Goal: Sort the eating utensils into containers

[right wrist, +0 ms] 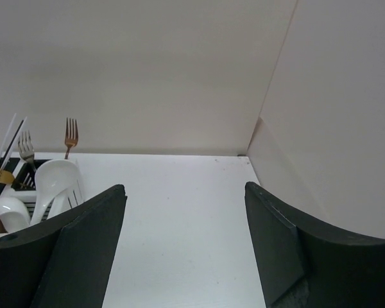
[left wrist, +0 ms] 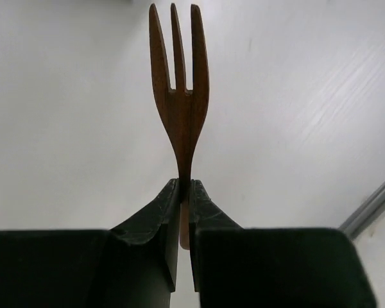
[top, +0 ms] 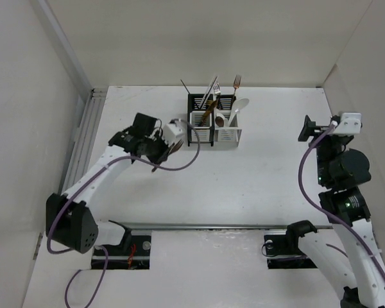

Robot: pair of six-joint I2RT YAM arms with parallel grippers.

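My left gripper (top: pixel 164 149) is shut on the handle of a brown wooden three-tined fork (left wrist: pixel 179 96), held above the table just left of the containers; the fork shows faintly in the top view (top: pixel 174 148). The joined caddies (top: pixel 228 135) stand at the back centre and hold a white ceramic spoon (top: pixel 239 106), a copper fork (top: pixel 236 82), a silver fork (top: pixel 216 87), a brown spoon (top: pixel 219 120) and chopsticks (top: pixel 208 95). My right gripper (top: pixel 304 128) is open and empty, raised at the right. Its wrist view (right wrist: pixel 186 192) shows the white spoons (right wrist: pixel 54 179) and the copper fork (right wrist: pixel 70 131) at the left edge.
White walls enclose the table on the left, back and right. A metal rail (top: pixel 83 138) runs along the left edge. Another rail (top: pixel 212 226) crosses in front of the arm bases and also shows in the left wrist view.
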